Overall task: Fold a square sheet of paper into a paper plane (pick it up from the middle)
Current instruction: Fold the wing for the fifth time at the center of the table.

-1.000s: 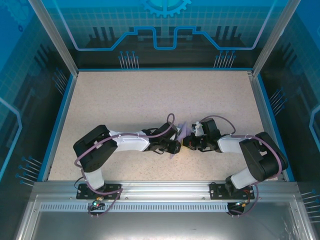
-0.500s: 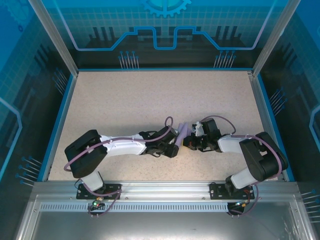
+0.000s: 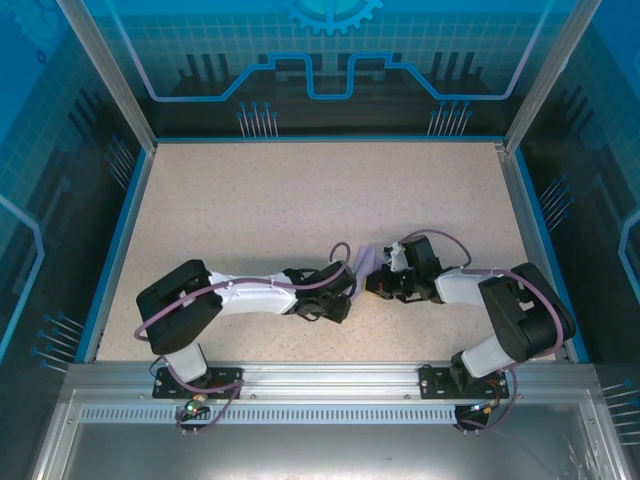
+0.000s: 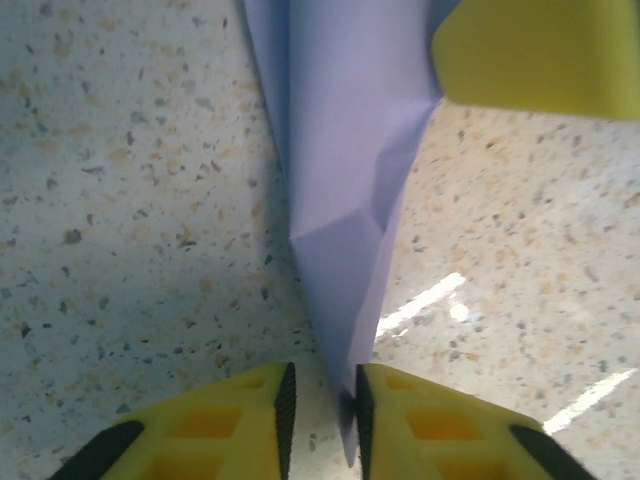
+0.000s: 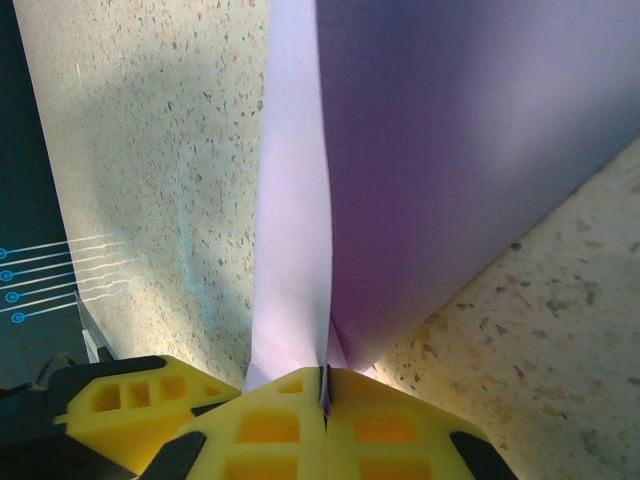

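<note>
One paper plane (image 4: 340,150): right hand (image 5: 325,385) clamps it; narrow left hand (image 4: 322,388) seemingly straddles tip.

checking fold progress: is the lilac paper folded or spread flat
Folded. The paper tapers to a narrow creased point reaching between the fingers of the left end effector, and the right end effector pinches its doubled layers.

The paper plane (image 4: 340,170) runs off the left wrist view's top.
</note>
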{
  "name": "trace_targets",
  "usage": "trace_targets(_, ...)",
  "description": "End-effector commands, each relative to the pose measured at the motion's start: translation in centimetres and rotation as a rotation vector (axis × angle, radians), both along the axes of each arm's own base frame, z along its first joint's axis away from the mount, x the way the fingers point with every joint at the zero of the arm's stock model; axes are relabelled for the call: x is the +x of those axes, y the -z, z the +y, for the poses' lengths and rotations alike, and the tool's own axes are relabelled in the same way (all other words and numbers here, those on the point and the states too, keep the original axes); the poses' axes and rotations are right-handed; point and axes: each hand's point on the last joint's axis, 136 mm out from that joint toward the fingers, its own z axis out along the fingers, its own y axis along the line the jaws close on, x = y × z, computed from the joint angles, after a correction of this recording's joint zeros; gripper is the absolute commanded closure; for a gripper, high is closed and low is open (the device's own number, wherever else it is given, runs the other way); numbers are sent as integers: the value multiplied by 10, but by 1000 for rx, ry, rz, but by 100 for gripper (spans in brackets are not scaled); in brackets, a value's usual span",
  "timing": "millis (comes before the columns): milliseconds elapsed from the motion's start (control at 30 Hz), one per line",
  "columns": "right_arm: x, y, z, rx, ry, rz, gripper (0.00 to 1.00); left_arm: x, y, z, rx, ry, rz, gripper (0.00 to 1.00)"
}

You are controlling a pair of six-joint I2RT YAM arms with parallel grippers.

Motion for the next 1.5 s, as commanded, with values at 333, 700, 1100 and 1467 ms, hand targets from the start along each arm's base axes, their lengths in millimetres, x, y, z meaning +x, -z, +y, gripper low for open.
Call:
trace_targets(333, 11, -5, -7, -30, 0, -21, 100, -4, 17, 22, 186, 31, -32, 84)
trace_targets(700, 15, -1, -13, -111, -33, -22, 100, -4, 19, 25, 276, 97, -101, 85)
trace_targets(1100, 13, 16, -21, -190, -51, 13, 100, -2, 16, 20, 299, 143, -139, 80)
trace_targets(1467, 8, 25, -28, -234, -59, 34, 100, -3, -6, 14, 234, 145, -159, 69)
